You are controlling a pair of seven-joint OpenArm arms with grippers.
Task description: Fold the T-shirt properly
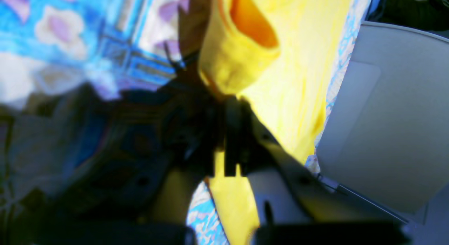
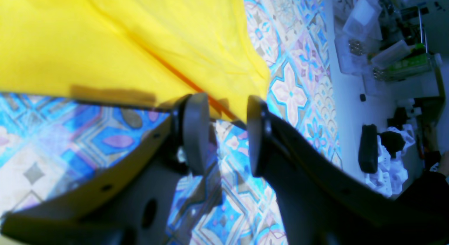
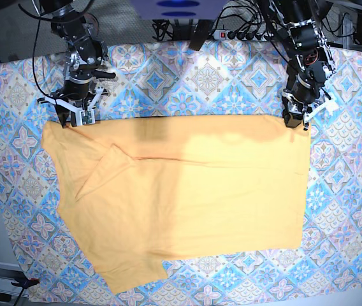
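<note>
The counter lay under a blue-and-pink tile-patterned tablecloth, and the yellow-orange T-shirt was spread flat across its middle, upper edge straight, one sleeve folded in on the base view's left, a bottom corner jutting toward the near edge. Up at that upper edge, the left gripper sat on the base view's right, its jaws shut on a bunched corner of the shirt, cloth puckering above them in the wrist view. Over on the other corner, the right gripper had its jaws apart, the pads straddling the shirt's tip with patterned cloth showing between them. Cables trailed along the far edge of the counter. Beyond the tablecloth, the right wrist view caught white floor and a cluttered shelf of plastic containers.
</note>
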